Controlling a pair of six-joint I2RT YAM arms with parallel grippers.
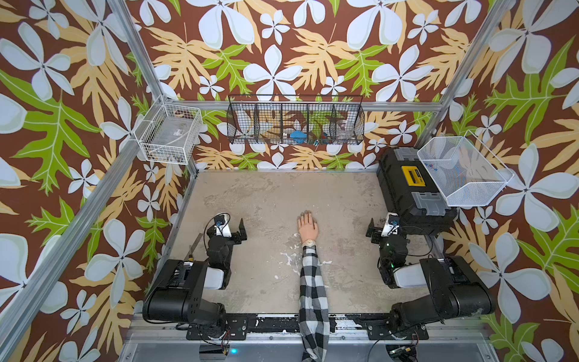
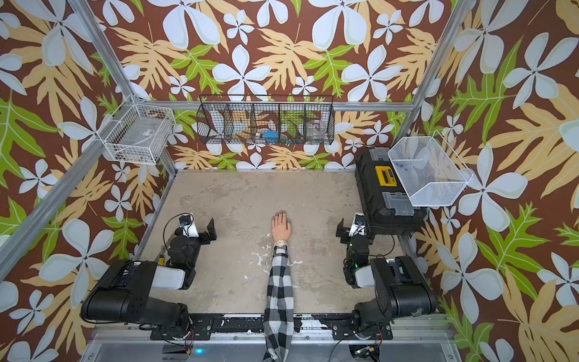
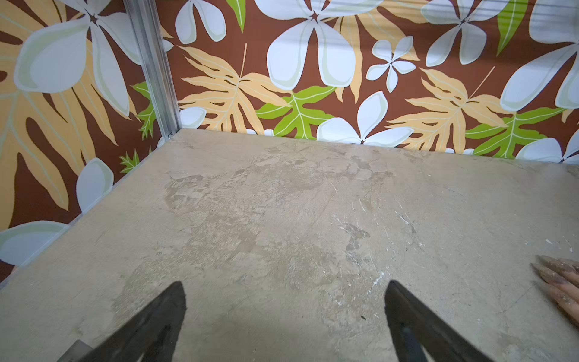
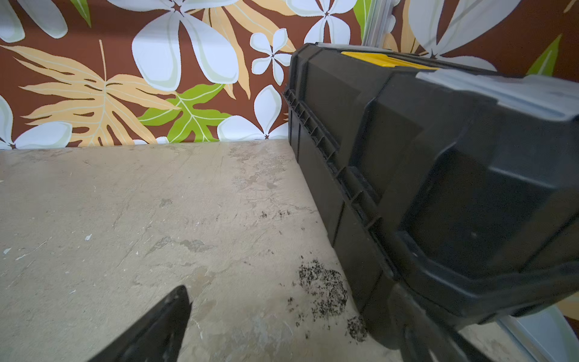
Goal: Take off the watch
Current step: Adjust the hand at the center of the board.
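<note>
Watch still on the wrist, both arms parked wide

The watch (image 1: pixel 309 243) sits strapped between the mannequin hand (image 1: pixel 307 225) and the checked sleeve (image 1: pixel 311 282), reachable for you from either side. The left gripper (image 1: pixel 240 232) and right gripper (image 1: pixel 371 231) stand spread and empty, well apart from it.

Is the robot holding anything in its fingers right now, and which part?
Nothing. The left gripper and right gripper have open fingers with only table between them. The watch sits untouched on the mannequin arm.

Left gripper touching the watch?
Apart. In a top view, a wide stretch of bare table lies between the open left gripper and the watch behind the mannequin hand.
</note>
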